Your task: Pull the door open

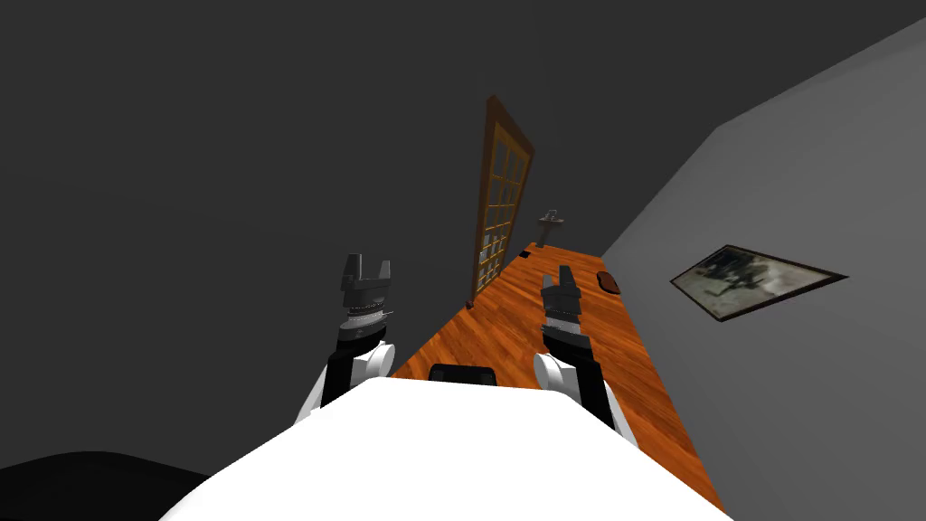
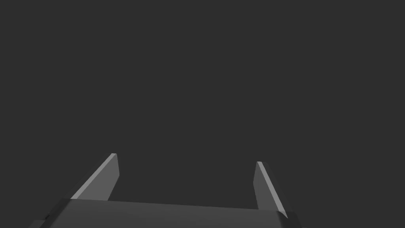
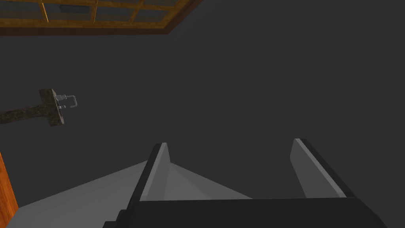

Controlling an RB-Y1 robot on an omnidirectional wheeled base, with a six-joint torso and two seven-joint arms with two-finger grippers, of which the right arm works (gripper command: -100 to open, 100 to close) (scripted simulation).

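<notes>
The door [image 1: 502,194] has a brown wooden frame with a grid of glass panes. It stands far ahead, at the left edge of the wood floor [image 1: 543,326], against the dark grey wall [image 1: 181,181]. It is well apart from both grippers, and nothing touches it. The left gripper [image 1: 367,262] is raised in front of the dark wall, left of the floor strip. In the left wrist view its two fingers [image 2: 108,174] stand wide apart with nothing between them, before a flat dark grey surface. The right gripper [image 1: 563,269] is held over the floor and points forward, to the right of the door. In the right wrist view its fingers [image 3: 158,170] are also apart and hold nothing. Beyond them this view shows a corner of the door and a dark stone stand [image 3: 49,107] with a small metal tap [image 3: 68,101] on it. In the head view the stand is at the far end of the floor, just right of the door. A dark oval thing [image 1: 609,282] lies on the floor near the light grey wall [image 1: 814,181] on the right; I cannot tell what it is. On this wall hangs a picture in a dark frame [image 1: 755,280].
</notes>
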